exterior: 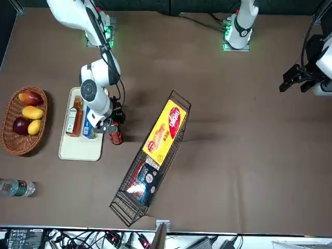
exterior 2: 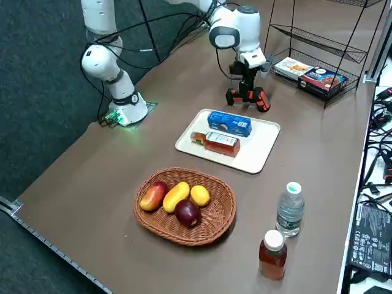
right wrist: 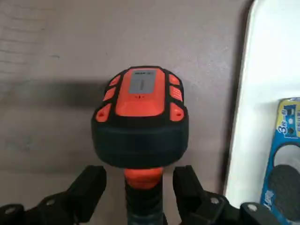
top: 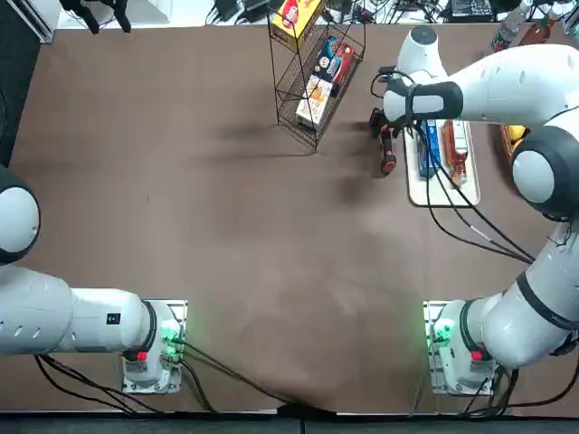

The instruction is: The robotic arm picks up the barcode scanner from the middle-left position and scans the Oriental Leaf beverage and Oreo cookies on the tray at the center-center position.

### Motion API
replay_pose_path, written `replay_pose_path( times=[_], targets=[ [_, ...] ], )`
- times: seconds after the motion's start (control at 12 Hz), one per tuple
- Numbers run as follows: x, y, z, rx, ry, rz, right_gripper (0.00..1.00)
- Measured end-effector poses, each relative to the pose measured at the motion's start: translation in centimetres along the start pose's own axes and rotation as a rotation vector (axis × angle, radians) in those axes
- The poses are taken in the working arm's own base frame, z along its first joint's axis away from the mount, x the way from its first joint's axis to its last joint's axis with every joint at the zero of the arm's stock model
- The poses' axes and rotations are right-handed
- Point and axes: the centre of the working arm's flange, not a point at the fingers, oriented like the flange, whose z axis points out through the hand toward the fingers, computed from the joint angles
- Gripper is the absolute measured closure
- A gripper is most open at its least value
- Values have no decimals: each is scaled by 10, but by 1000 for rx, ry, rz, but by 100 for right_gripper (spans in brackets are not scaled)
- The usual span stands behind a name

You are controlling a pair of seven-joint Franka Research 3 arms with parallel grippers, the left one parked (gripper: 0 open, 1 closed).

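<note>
In wicker basket (exterior 2: 185, 238), fruit (exterior 2: 176, 197); on tray (exterior 2: 262, 144), bottle (exterior 2: 222, 143), blue packet (exterior 2: 229, 123); beside tray, right tool (right wrist: 139, 180) open around scanner (right wrist: 140, 122).

Orange on black, blue on white

Barcode scanner (right wrist: 140, 98): black body, orange-red top and buttons, grey panel. Right gripper (right wrist: 139, 183), around its handle: black. Robotic arm (exterior 2: 236, 27): glossy white, dark bands.

Tray (exterior 2: 260, 144): plain white. Oreo cookies (exterior 2: 229, 123): bright blue, white markings; yellow patch in wrist view. Oriental Leaf beverage (exterior 2: 222, 144): reddish-brown, white label.

Basket (exterior 2: 144, 211): brown, woven pattern. Fruit: one mango (exterior 2: 154, 196) red shading to yellow, two pieces (exterior 2: 176, 197) yellow, one (exterior 2: 187, 212) deep purple.

Water bottle (exterior 2: 290, 211): clear, white cap. Second bottle (exterior 2: 272, 257): red-brown, white cap.

Box (exterior: 165, 132): yellow, red oval. Tabletop (top: 208, 208): muted brown.
</note>
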Motion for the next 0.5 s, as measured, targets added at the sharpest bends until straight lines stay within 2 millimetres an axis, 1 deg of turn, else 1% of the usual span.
replay_pose_path(
  times=[0.08,0.17,0.42,0.5],
  targets=[
    [-1,1,4,1,7,1,11],
    [-3,2,8,1,10,1,18],
    [-5,4,12,0,8,5,57],
    [-5,4,12,0,9,6,58]
  ],
)
